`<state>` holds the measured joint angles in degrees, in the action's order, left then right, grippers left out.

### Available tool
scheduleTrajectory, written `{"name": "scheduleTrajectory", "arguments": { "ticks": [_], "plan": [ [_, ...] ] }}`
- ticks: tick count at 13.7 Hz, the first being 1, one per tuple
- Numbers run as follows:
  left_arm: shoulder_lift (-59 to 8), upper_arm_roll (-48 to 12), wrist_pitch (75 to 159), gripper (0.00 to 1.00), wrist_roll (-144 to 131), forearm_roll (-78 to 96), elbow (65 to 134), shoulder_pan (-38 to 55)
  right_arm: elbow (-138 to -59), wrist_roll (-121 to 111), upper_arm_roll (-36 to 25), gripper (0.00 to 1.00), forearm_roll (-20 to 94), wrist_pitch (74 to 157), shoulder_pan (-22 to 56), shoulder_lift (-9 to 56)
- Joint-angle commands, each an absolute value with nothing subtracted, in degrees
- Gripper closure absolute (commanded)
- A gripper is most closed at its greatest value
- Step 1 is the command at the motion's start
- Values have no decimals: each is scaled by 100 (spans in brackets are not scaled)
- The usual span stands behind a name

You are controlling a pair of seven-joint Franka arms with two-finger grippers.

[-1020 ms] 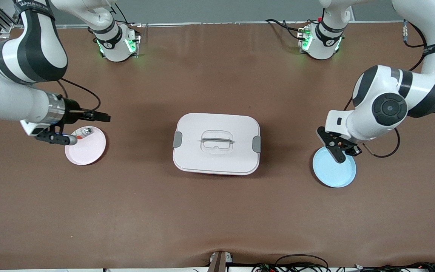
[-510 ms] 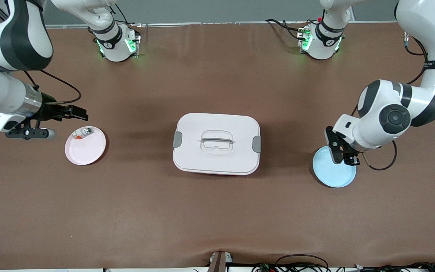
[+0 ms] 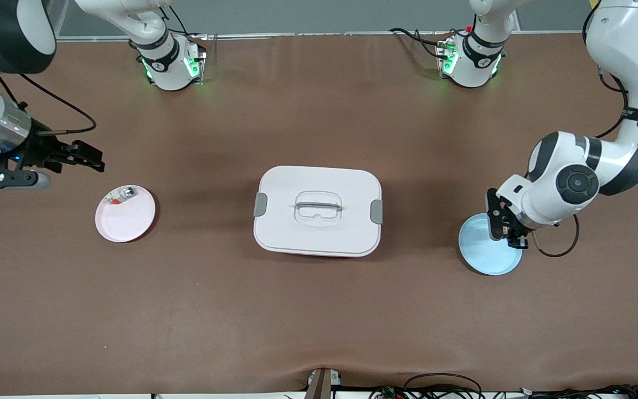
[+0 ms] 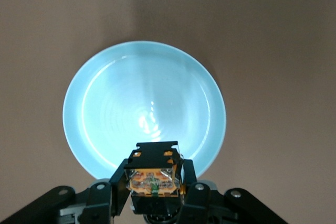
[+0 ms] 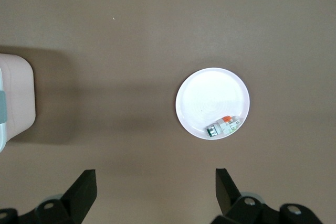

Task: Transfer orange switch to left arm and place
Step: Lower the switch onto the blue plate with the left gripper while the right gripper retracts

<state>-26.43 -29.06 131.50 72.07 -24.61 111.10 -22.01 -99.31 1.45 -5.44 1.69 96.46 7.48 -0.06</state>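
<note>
The orange switch, a small black block with orange markings, sits clamped between the fingers of my left gripper. That gripper hangs over the edge of a light blue plate, which shows in the middle of the left wrist view. My right gripper is open and holds nothing, over bare table beside a pink plate at the right arm's end. In the right wrist view its fingers stand wide apart. The white box stands mid-table between the two plates.
A small silver-green piece with a red bit lies on the pink plate's rim area, also visible in the right wrist view. The box's corner shows there too. Both arm bases stand along the table's back edge.
The right arm has pulled away from the pink plate toward its end of the table, gripper still open. The left gripper has shifted slightly over the blue plate, still holding the switch.
</note>
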Motion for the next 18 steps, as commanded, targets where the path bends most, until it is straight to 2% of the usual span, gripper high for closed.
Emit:
{"name": "scheduleTrajectory", "arguments": {
  "ticks": [1,4,8,13,14,17,18],
  "plan": [
    [-2645,-2953,13630,100,7339,-2724,11416,-2311,-9529,9,-448,0,53,9309,563,-18],
    [-2794,-2962,13745,100,7339,-2891,11443,-2312,-9212,-9,-370,0,70,9071,336,9],
    [-3014,-2962,14018,100,7330,-3453,11435,-2373,-9036,-9,130,0,70,8939,-157,9],
    [-3278,-2953,14430,100,7339,-3812,11426,-2469,-8921,0,185,0,62,8640,-176,-44],
    [-3348,-2953,14527,100,7330,-3910,11426,-2539,-9017,-9,176,0,62,8692,-176,-114],
    [-3401,-2953,14599,100,7260,-3911,11426,-2558,-10130,-9,176,0,53,9437,-158,-885],
    [-3401,-2962,14599,100,7234,-3911,11426,-2549,-10264,0,176,0,53,9448,-158,-1027]
  ]
}}
